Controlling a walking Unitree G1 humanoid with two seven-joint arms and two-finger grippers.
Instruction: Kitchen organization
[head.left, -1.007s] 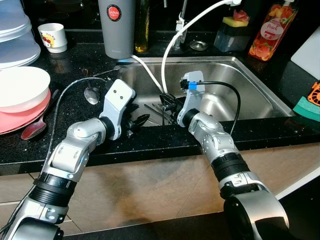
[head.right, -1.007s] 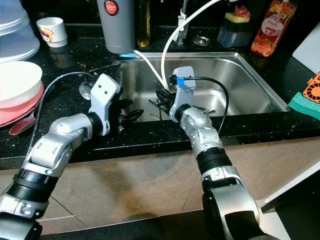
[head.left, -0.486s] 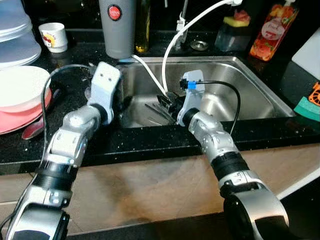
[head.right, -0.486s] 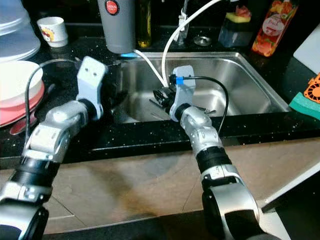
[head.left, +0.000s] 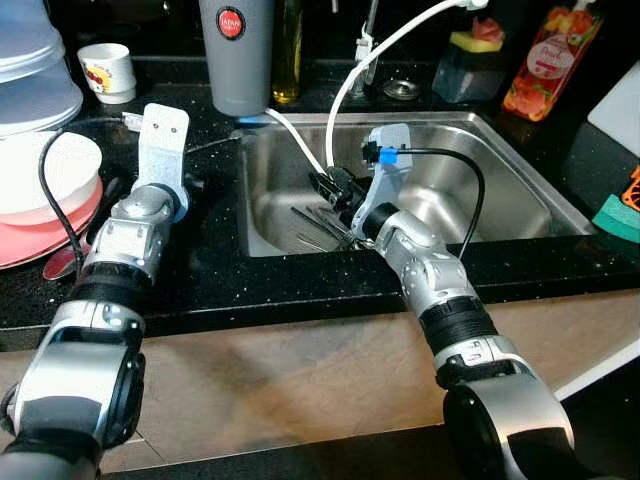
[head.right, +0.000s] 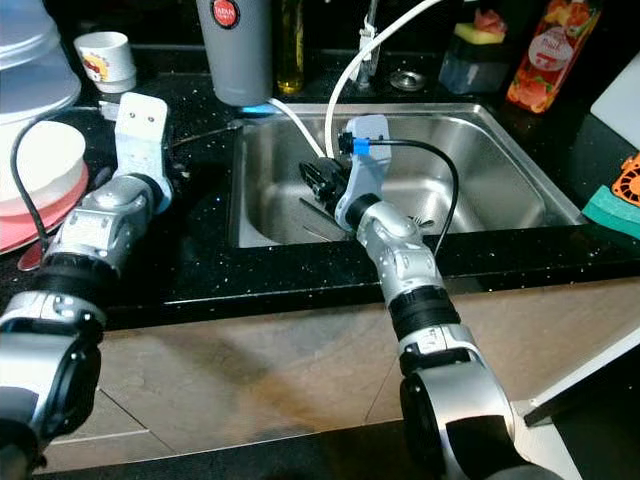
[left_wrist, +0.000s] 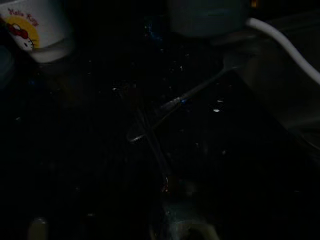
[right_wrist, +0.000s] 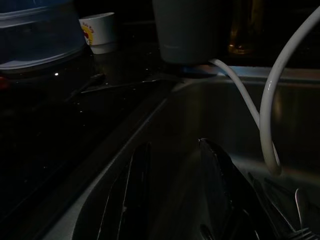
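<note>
Since a second ago, the left arm has swung away from the sink's front edge and now lies over the black counter, pointing toward the back. Its left gripper is hidden under the white wrist plate, so I cannot tell if its fingers are open or closed. In the dark left wrist view, a thin metal utensil lies on the counter ahead of it, with a small white cup farther back.

The right gripper has lifted a little and hangs inside the steel sink. Its two black fingers stand a little apart with nothing between them. Some cutlery lies on the sink floor just below it. A white hose curves down into the sink beside the gripper.

On the counter to the left sit a white bowl on a pink plate, with a spoon beside them. A grey tumbler stands behind the sink.
</note>
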